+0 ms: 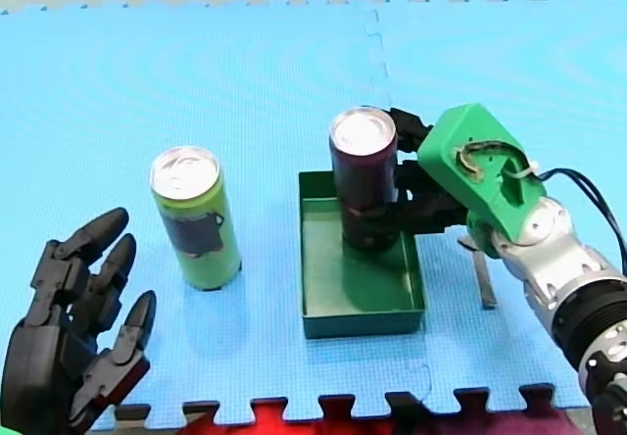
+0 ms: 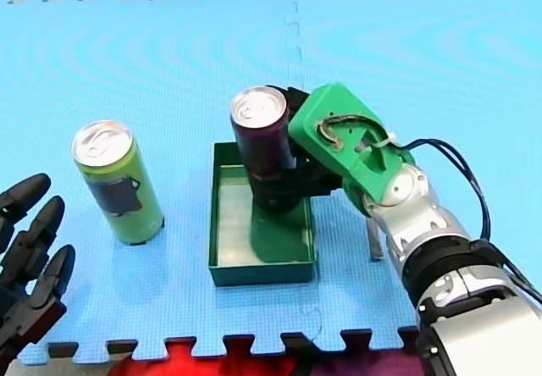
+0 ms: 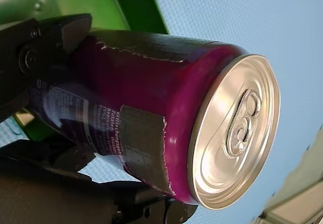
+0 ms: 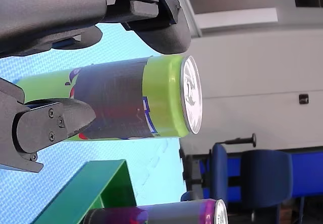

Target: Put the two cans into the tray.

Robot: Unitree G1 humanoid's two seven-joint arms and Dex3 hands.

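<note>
Gripped upright by the right hand, which reaches in from the mat's right edge, the purple can is held over the far middle part of the green tray. The black fingers are closed around the can's lower body from both sides, as is seen close up in the first wrist view, where the silver lid and pull tab are turned toward the camera. Whether the can's base touches the tray floor cannot be told. The tray is set on the blue foam mat, near its middle and toward its near edge. The green can is left standing upright on the mat, just beside the tray's left wall but apart from it, with no hand touching it. A dark band is wrapped around the body of each can. The left hand is placed at the mat's near left corner, well apart from the green can; nothing is held by it and its fingers are not curled. In the second wrist view the green can is seen between two black fingertips without being touched by them. A thin grey strip is laid on the mat just to the right of the tray.
</note>
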